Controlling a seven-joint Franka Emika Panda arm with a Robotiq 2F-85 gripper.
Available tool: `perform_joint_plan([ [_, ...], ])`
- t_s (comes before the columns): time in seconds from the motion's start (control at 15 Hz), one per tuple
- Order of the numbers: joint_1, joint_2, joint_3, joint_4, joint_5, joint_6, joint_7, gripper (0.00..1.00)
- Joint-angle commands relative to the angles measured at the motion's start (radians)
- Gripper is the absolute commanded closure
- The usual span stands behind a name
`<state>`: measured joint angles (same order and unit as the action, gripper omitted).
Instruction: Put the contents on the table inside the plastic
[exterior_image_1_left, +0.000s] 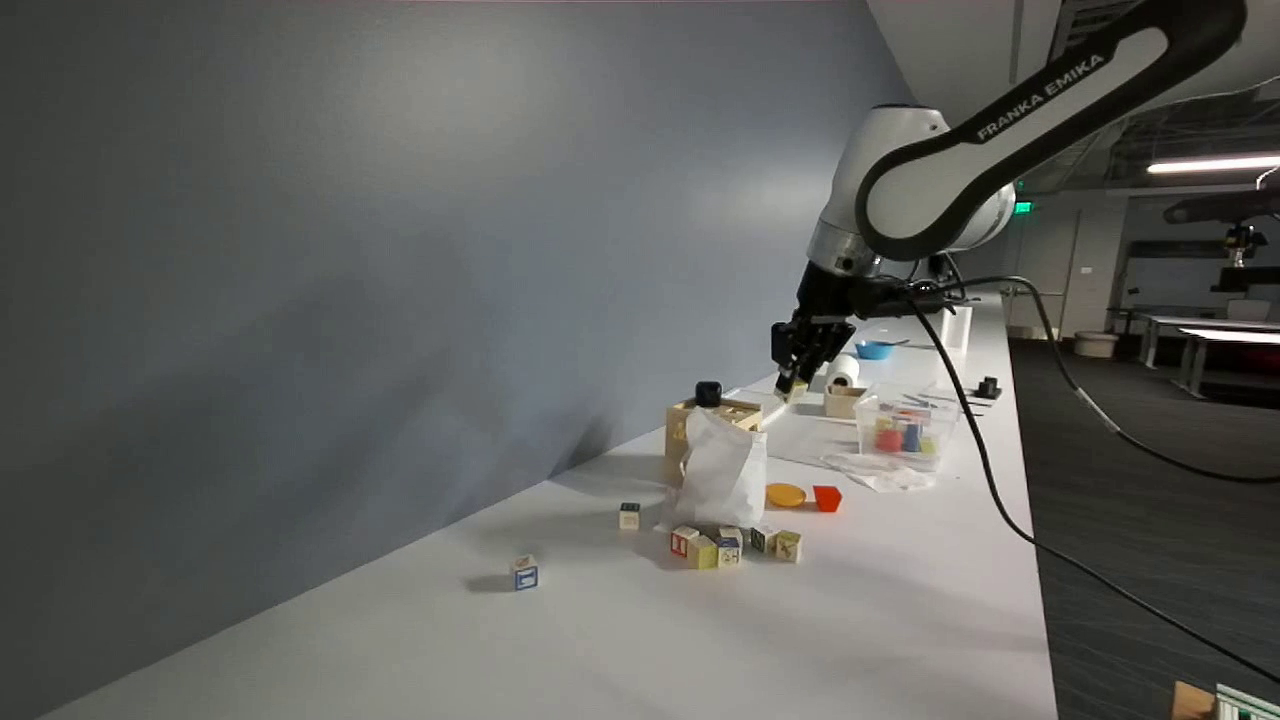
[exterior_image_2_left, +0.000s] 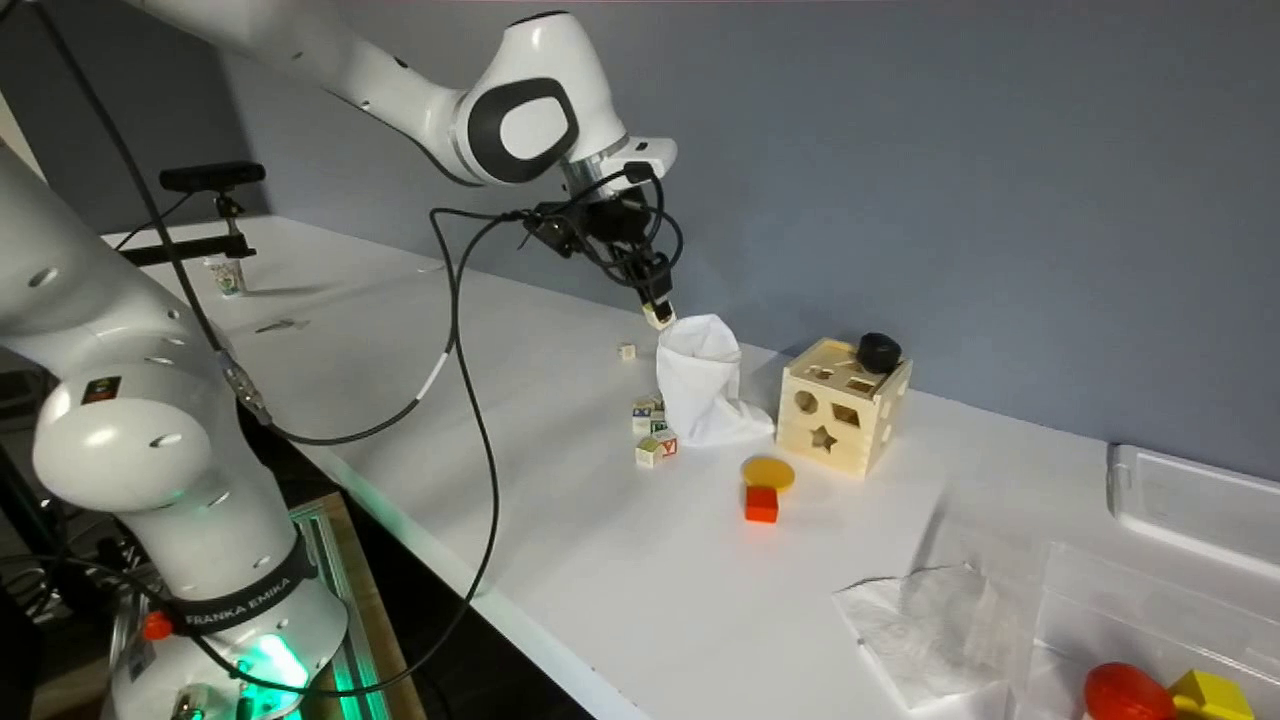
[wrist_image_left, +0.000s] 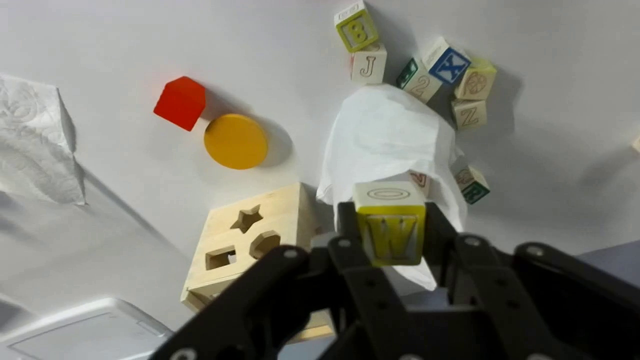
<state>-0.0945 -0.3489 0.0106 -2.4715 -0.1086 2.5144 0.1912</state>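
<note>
My gripper (wrist_image_left: 390, 220) is shut on a yellow-faced letter block (wrist_image_left: 392, 235) marked W. It holds the block above the mouth of an open white bag (wrist_image_left: 380, 130). The bag also stands upright in both exterior views (exterior_image_1_left: 718, 470) (exterior_image_2_left: 700, 385), and the gripper (exterior_image_2_left: 660, 308) is above it there. A red-lettered block (wrist_image_left: 421, 181) shows inside the bag's mouth; the rest of the inside is hidden. Several loose letter blocks lie by the bag, among them a B block (wrist_image_left: 357, 31), an X block (wrist_image_left: 450, 65), a Z block (wrist_image_left: 469, 114) and an R block (wrist_image_left: 472, 185).
A wooden shape box (exterior_image_2_left: 840, 410) with a black piece (exterior_image_2_left: 879, 353) on top stands beside the bag. An orange disc (exterior_image_2_left: 768, 472) and red block (exterior_image_2_left: 761, 504) lie nearby. Farther off are crumpled tissue (exterior_image_2_left: 940, 620), a clear bin (exterior_image_2_left: 1130, 600) and its lid (exterior_image_2_left: 1190, 500).
</note>
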Motion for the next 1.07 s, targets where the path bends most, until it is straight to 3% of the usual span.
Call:
perform_joint_plan([
  [0.0, -0.032, 0.041, -0.005, -0.020, -0.015, 0.146, 0.035, 0.91],
  [0.4, -0.005, 0.194, -0.008, 0.002, 0.006, 0.387, -0.036, 0.91],
  [0.73, 0.079, 0.285, -0.016, 0.023, 0.122, 0.445, -0.150, 0.91],
  [0.8, 0.098, 0.290, -0.017, 0.025, 0.169, 0.437, -0.190, 0.62],
  [0.87, 0.093, 0.289, -0.012, 0.028, 0.168, 0.419, -0.188, 0.40],
  [1.0, 0.080, 0.259, -0.013, 0.023, 0.127, 0.374, -0.143, 0.36],
])
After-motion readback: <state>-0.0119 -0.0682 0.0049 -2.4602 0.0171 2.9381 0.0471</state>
